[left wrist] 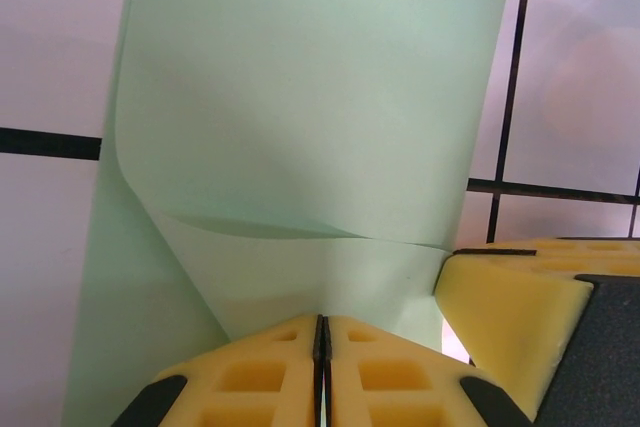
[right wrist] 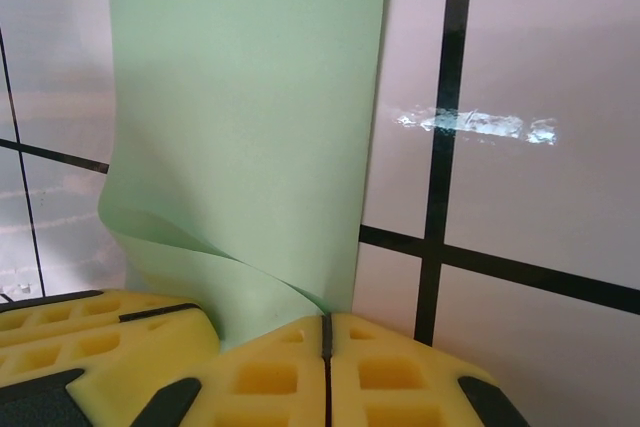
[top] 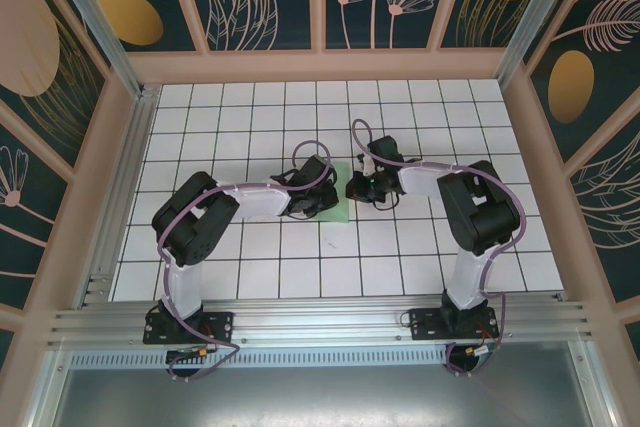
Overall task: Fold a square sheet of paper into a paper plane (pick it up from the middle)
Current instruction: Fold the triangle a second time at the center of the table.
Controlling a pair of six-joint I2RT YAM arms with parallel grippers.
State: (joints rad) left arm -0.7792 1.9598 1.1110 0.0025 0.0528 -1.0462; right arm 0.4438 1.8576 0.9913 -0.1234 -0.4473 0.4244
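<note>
At mid-table (top: 250, 117) you have both arms converged on the sheet (top: 342, 211), which lies on the tiles between them as a narrow green strip, already doubled over.

Left gripper (top: 320, 197): pads nearly together, a slight gap at the seam. In its wrist view the paper runs down to that seam, so you appear to be poised at the near edge. A curled lip of the upper layer crosses just above the pads.

Right gripper (top: 360, 189): pads likewise nearly closed. In its wrist view the corner of the curled layer feeds straight into the seam. Judged as poised at the paper, not a firm grip.

Note: the two grippers sit just beside each other at the same end of the strip. Each wrist view catches one yellow finger (left wrist: 510, 297) of the other arm at the frame edge.

Key relation:
- The strip's long axis runs straight ahead of both fingertips, away up each wrist frame.
- From above, the strip seems to run roughly near-to-far, left arm on its left, right arm on its right.
- Neither arm is clearly nearer; they share the one edge.

Judgement: you are mid-fold, and the dart shape is not yet made. The coming move should carry or press the lifted layer along that axis. Keep both grips level, or the crease will skew.
</note>
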